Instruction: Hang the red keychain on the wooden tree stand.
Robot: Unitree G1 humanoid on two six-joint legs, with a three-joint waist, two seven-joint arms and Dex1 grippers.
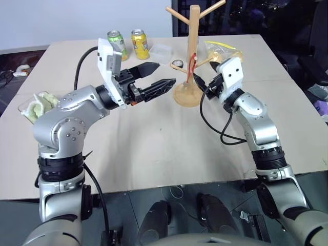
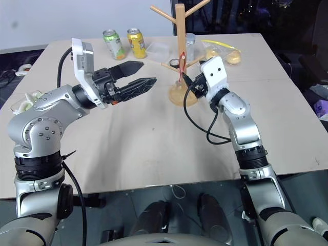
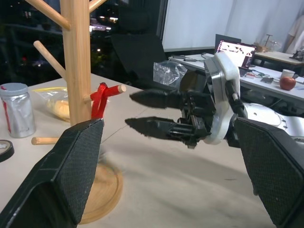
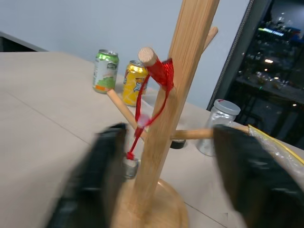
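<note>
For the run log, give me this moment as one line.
red keychain: hung on wooden tree stand peg | right gripper: open, beside stand | left gripper: open, empty

An office: desks with a laptop [image 3: 233, 49] and dark chair [image 3: 137, 52].

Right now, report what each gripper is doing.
Left gripper: open, holding nothing.
Right gripper: open beside the wooden tree stand, holding nothing; the red keychain hangs on a peg.

keychain [image 4: 159, 83]: red loop, hung over a lower peg against the pole, strap dangling down | stand [image 1: 193, 36]: light wood, upright, round base, far centre-right of table
</note>
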